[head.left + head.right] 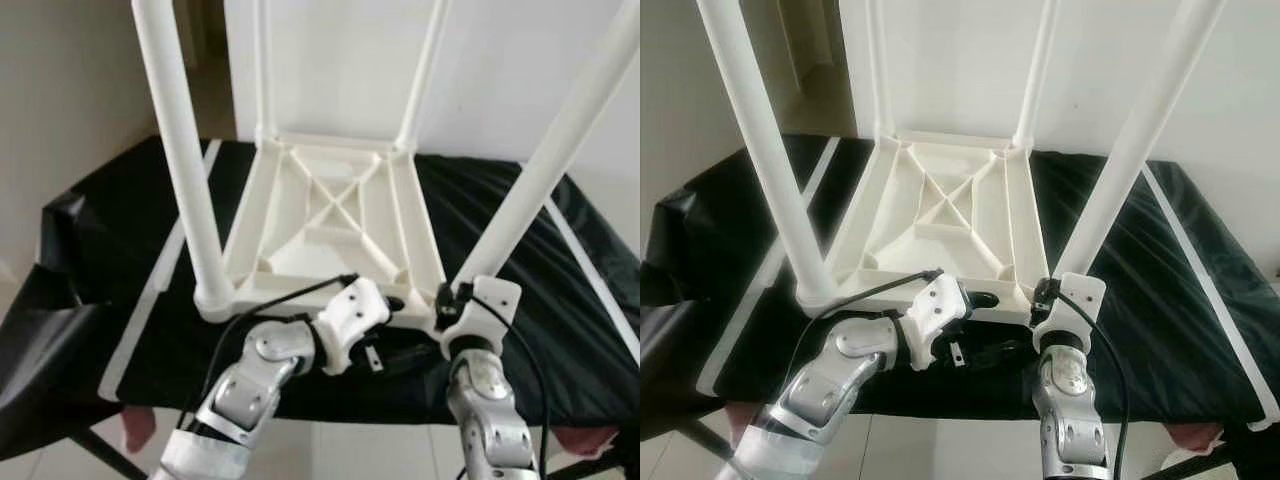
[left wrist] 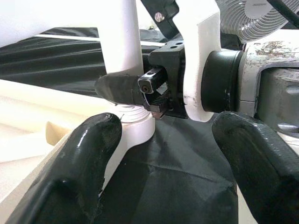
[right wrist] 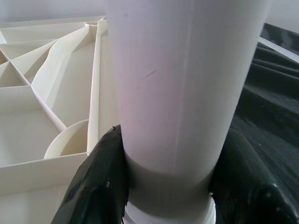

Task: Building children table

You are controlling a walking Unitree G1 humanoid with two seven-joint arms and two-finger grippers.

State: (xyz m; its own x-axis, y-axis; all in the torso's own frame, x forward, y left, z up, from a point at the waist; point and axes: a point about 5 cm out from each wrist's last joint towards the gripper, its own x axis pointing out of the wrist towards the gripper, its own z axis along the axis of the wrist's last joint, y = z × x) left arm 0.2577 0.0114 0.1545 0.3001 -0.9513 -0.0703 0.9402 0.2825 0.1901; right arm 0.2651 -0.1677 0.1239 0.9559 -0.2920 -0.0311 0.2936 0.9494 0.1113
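Observation:
A white plastic children's table [image 1: 335,215] lies upside down on a black-covered surface, its legs pointing up. My right gripper [image 1: 457,293] is shut on the base of the near right leg [image 1: 540,170], where it meets the corner socket. In the right wrist view the leg [image 3: 182,93] sits tight between both black fingers [image 3: 98,186]. My left gripper [image 1: 405,335] is open just in front of the table's near edge, aimed sideways at that same corner. In the left wrist view its fingers [image 2: 74,172] frame the right gripper's finger [image 2: 119,88] on the leg [image 2: 119,37].
The near left leg [image 1: 185,160] stands tall close to my left arm, and two far legs [image 1: 425,70] rise by the white wall. Black cloth [image 1: 110,230] with a white strip [image 1: 160,280] covers the work surface, whose front edge is near me. A fan [image 2: 261,18] stands to the side.

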